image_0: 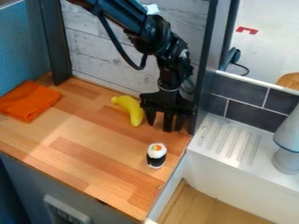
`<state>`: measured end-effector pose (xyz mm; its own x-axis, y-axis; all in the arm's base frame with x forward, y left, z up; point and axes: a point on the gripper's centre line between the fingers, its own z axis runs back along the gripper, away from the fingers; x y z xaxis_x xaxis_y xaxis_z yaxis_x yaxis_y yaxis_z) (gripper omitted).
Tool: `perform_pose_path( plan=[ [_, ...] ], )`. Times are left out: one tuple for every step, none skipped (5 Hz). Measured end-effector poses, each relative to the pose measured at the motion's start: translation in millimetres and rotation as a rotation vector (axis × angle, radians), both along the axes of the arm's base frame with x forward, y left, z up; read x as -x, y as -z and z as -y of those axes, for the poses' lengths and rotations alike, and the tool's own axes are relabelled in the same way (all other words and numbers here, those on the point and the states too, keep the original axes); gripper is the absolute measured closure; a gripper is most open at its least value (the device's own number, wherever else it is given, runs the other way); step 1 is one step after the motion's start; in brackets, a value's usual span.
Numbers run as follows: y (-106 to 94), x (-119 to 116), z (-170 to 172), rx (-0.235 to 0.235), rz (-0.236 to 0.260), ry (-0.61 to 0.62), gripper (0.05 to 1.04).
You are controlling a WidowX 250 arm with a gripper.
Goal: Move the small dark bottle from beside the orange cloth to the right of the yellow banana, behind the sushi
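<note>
The black gripper (pixel 168 118) hangs low over the back right of the wooden counter, close to the dark post. Just left of it lies a yellow banana (pixel 135 113), its curved body slanting toward the gripper; whether they touch is hard to judge. A sushi piece (pixel 156 155), white with a black band and an orange and green top, stands nearer the front, below the gripper in the view. An orange cloth (pixel 28 101) lies folded at the counter's left.
A dark post (pixel 203 83) rises behind the gripper's right side. Past the wooden counter's (pixel 88 153) right edge are a white ridged drainboard (pixel 231 139), a sink basin with a tan bottom (pixel 201 205) and a grey-white object (pixel 287 142). A whitish plank wall (pixel 96 48) stands behind.
</note>
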<state>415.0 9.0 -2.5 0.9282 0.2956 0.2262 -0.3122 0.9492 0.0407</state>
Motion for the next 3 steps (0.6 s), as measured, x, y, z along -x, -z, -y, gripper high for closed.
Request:
perform_pose_path(
  plan=[
    [-0.7, 1, -4, 0.016, -0.006, -0.017, 0.083],
    [-35.1, 10, -16, 0.061, 0.016, -0.045, 0.083],
    [-94.1, 39, -32, 0.097, 0.035, -0.085, 0.083]
  ],
)
